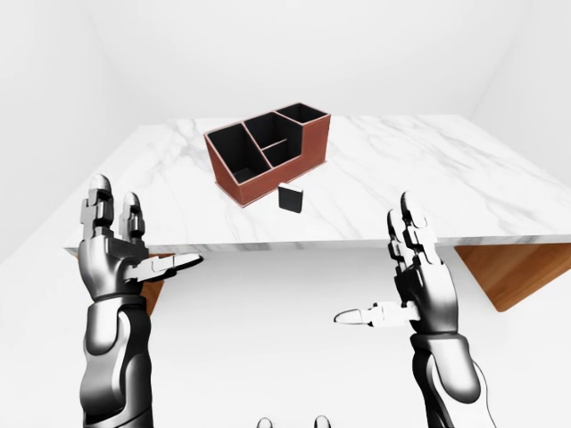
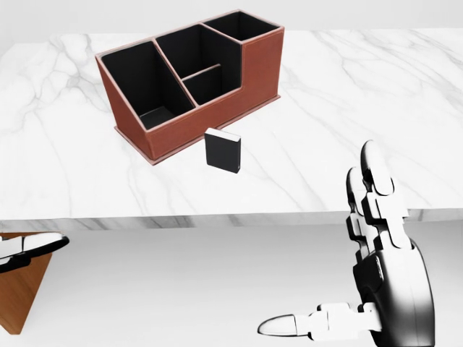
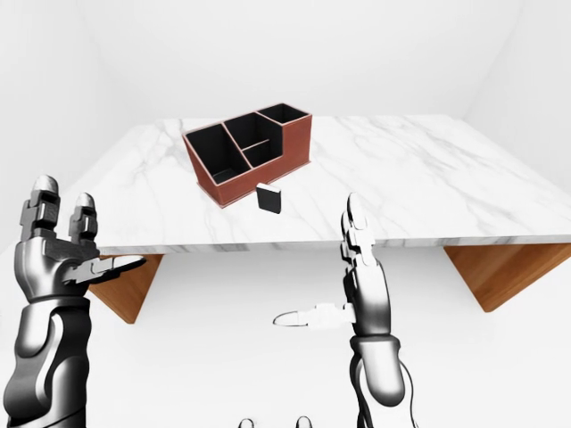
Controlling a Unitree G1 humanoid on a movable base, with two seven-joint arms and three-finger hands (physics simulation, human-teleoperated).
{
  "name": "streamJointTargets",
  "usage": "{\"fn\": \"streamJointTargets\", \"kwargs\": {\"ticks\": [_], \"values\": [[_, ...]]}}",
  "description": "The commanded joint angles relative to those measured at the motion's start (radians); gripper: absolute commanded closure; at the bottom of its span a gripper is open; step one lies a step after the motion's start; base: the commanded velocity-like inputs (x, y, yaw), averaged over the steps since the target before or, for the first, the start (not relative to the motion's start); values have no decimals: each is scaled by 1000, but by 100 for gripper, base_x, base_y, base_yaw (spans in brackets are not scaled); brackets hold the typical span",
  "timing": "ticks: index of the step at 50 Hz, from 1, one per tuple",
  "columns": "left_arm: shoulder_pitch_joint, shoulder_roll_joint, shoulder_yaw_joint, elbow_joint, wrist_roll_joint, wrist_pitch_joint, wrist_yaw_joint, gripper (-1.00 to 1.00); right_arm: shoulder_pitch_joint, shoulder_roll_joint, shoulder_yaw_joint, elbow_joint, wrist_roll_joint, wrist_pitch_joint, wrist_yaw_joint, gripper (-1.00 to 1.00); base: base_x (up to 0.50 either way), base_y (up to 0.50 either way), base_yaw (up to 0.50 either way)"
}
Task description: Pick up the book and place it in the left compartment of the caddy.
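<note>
A: Two hands are hanging short of the table [image 2: 405,108], and neither is carrying anything. The right hand [image 1: 417,272] is showing its fingers straight up and its thumb stuck out sideways, fully spread; the left hand [image 1: 116,254] is looking much the same, fingers raised and apart.

B: Where is the book [image 2: 222,150] sitting?

A: It is standing upright on the marble, just beside the low wall of the caddy [image 2: 264,69], though I cannot tell whether it is touching. In the head view it is lying below the caddy's middle section.

B: So which step are we looking at?

A: The approach, I judge. Nothing is being gripped, and both hands are hovering below the table edge, well apart from the book.

B: And the next move is asking for what?

A: Probably the right hand reaching over the edge and up to the book, fingers closing across its thin sides. After that comes a lift clear of the wall and a carry toward the big left compartment [image 2: 141,79], which is looking empty.
</note>
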Motion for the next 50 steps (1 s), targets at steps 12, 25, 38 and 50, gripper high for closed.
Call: {"fn": "streamJointTargets", "kwargs": {"ticks": [12, 25, 38, 50], "values": [[3, -1, 6, -12, -4, 0, 0, -100, 22, -3, 10, -23, 27, 0, 15, -100, 15, 46, 0], [5, 0, 11, -27, -11, 0, 2, -100, 20, -8, 17, -8, 24, 0, 23, -100, 50, 3, 0], [8, 0, 13, -38, -13, 0, 4, -100, 16, -9, 27, -9, 1, 0, 14, -100, 50, 9, 0], [9, 0, 21, -51, -19, 0, 5, -100, 19, -12, 33, -10, -1, 0, 11, -100, 50, 30, 0]]}}
